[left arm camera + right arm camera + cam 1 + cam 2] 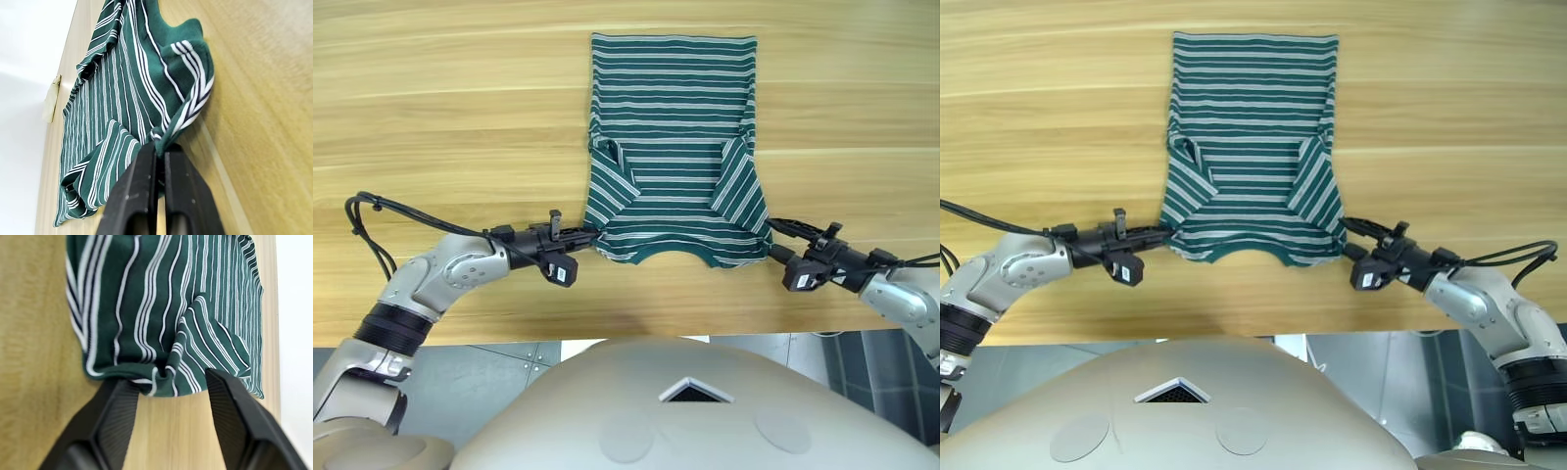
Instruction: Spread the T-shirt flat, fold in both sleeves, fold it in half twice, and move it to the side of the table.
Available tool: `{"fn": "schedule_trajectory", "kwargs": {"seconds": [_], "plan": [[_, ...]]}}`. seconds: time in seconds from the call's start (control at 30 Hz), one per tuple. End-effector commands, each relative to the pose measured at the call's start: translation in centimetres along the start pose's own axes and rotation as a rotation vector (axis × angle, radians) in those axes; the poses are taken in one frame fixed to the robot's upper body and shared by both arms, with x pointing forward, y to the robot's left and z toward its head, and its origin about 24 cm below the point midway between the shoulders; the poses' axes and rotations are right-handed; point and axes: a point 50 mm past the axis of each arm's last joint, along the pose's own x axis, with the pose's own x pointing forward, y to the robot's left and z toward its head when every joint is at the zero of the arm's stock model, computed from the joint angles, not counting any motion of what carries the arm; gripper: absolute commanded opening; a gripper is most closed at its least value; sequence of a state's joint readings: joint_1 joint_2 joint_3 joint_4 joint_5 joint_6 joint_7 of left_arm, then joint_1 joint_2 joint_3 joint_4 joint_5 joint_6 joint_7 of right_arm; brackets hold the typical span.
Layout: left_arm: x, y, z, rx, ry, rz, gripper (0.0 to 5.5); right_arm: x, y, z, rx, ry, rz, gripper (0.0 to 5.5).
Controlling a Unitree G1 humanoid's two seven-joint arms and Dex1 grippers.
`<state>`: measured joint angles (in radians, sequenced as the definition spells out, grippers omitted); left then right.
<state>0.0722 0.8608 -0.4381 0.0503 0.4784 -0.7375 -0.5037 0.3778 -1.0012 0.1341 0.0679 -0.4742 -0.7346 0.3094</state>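
A dark green cotton T-shirt with thin white stripes (673, 127) lies on the pale wood-grain worktop (440, 117), roughly centred, its hem at the far side and its curved neckline (671, 257) towards the robot, close to the near edge. Both short sleeves are folded inward over the body: the left sleeve (612, 181) and the right sleeve (739, 186) sit as slanted flaps on the front. The left gripper (590, 234) is at the near left shoulder corner, its black fingers (146, 186) pressed together on a raised pinch of the fabric. The right gripper (771, 227) is at the near right shoulder corner, its ribbed fingers (122, 406) partly open, with the bunched cloth edge lying between them, not clamped
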Motion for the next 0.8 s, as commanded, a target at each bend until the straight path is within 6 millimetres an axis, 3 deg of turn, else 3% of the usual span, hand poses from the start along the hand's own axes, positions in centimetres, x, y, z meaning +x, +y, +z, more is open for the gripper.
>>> {"fn": "schedule_trajectory", "kwargs": {"seconds": [0.03, 0.27, 0.47, 0.63, 0.73, 0.8], "plan": [[0.3, -4.0, -0.3, -0.082, 0.065, -0.158, 0.01, -0.1, 1.9, -0.1, 0.001, 0.016, 0.132, 1.45], [-0.2, -4.5, -0.4, -0.116, 0.079, -0.164, 0.0, -0.2, 1.7, -0.2, -0.004, 0.018, 0.118, 0.06], [-0.9, -5.6, 1.2, -0.255, -0.005, -0.101, 0.0, -1.2, 1.1, 0.2, 0.016, 0.004, 0.071, 0.0], [-1.3, -8.1, 4.9, -0.436, -0.139, -0.111, 0.0, -2.6, 1.2, 2.0, 0.127, -0.059, 0.038, 0.0], [-1.9, -7.2, 4.9, -0.461, -0.131, -0.015, 0.0, -3.0, 0.1, 2.3, 0.163, -0.063, -0.029, 0.0], [-1.8, -5.2, 3.9, -0.434, -0.116, 0.108, 0.0, -2.5, -1.1, 2.9, 0.182, -0.109, -0.108, 0.0]]}}
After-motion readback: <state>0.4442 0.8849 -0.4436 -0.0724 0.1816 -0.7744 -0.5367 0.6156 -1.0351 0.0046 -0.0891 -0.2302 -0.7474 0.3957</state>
